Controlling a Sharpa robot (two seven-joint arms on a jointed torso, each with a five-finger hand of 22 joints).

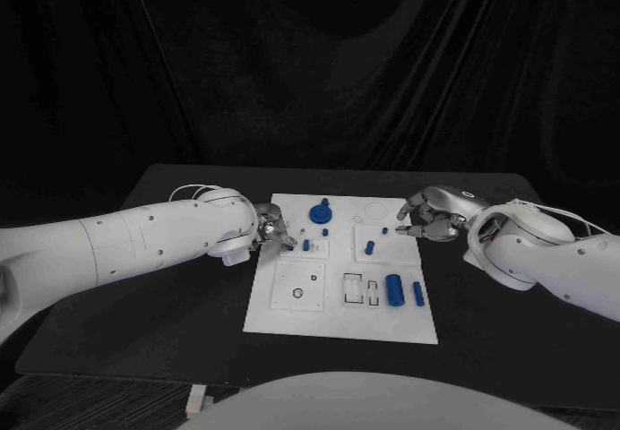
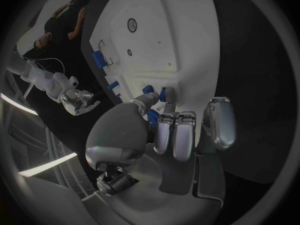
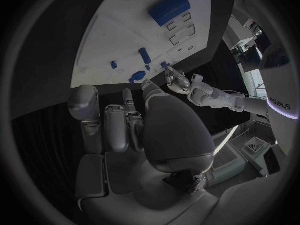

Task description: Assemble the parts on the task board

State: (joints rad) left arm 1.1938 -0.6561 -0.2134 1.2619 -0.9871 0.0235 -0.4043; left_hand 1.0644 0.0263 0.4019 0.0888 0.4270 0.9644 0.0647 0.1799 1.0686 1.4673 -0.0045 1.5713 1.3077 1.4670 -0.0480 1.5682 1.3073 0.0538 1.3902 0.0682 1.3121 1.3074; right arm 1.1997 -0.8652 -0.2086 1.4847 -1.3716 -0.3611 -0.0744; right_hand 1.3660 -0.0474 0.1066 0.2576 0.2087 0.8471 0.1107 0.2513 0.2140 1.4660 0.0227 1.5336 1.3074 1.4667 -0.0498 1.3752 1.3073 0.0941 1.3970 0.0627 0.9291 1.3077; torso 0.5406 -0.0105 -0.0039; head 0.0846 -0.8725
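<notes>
At the board's (image 1: 342,313) left edge, left hand (image 1: 269,227) pinches a small blue peg (image 1: 289,240): keep it upright, seat slowly. Right hand (image 1: 433,216) hovers, fingers apart, empty.

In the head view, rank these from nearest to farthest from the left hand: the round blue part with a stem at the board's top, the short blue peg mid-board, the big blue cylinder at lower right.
Measured from the left hand:
1. Round blue part, at the board's top, just beside the hand.
2. Short blue peg, mid-board, toward the right.
3. Big blue cylinder, lower right, near the robot.
</notes>
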